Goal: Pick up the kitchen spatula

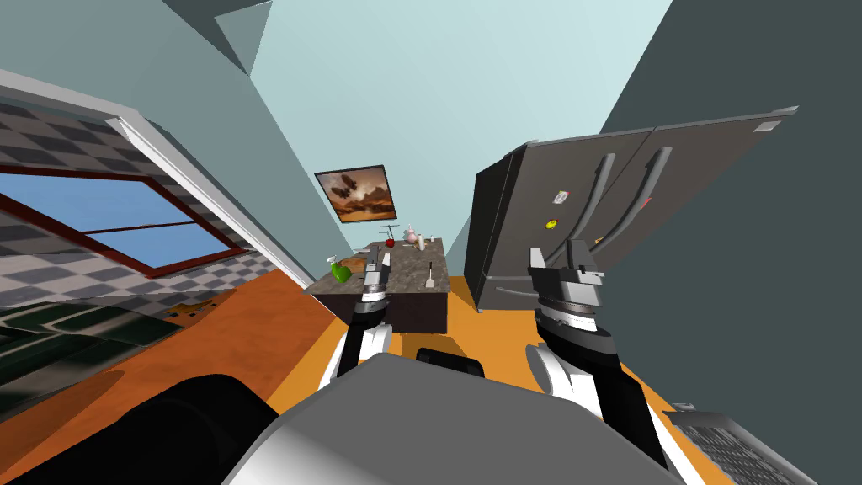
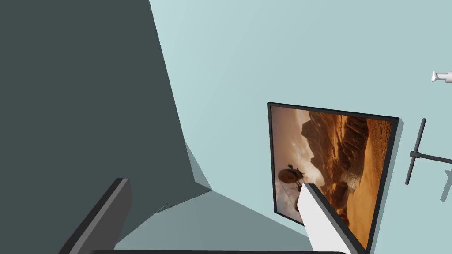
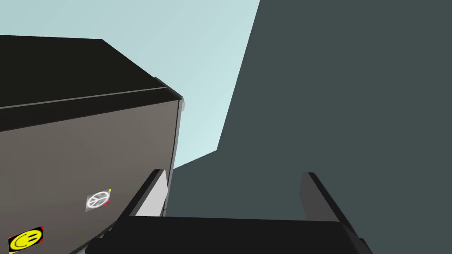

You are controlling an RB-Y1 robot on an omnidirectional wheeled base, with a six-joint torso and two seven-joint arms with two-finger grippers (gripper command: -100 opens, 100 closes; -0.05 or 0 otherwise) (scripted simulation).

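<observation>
- The kitchen spatula [image 1: 430, 278] — thin dark handle, small pale square blade — lies on the dark speckled counter [image 1: 408, 268], near its front edge.
- Likely light, stiff and slim; best pinched mid-handle, across its width.
- Left gripper [image 2: 216, 211] and right gripper [image 3: 234, 196] — fingers wide apart, both empty.

Peace-sign sticker [image 3: 98, 200], yellow smiley sticker [image 3: 25, 239], both on fridge door [image 3: 66, 154]

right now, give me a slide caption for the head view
Left claw and right claw open, spatula on the counter ahead, fridge beside it.
</observation>
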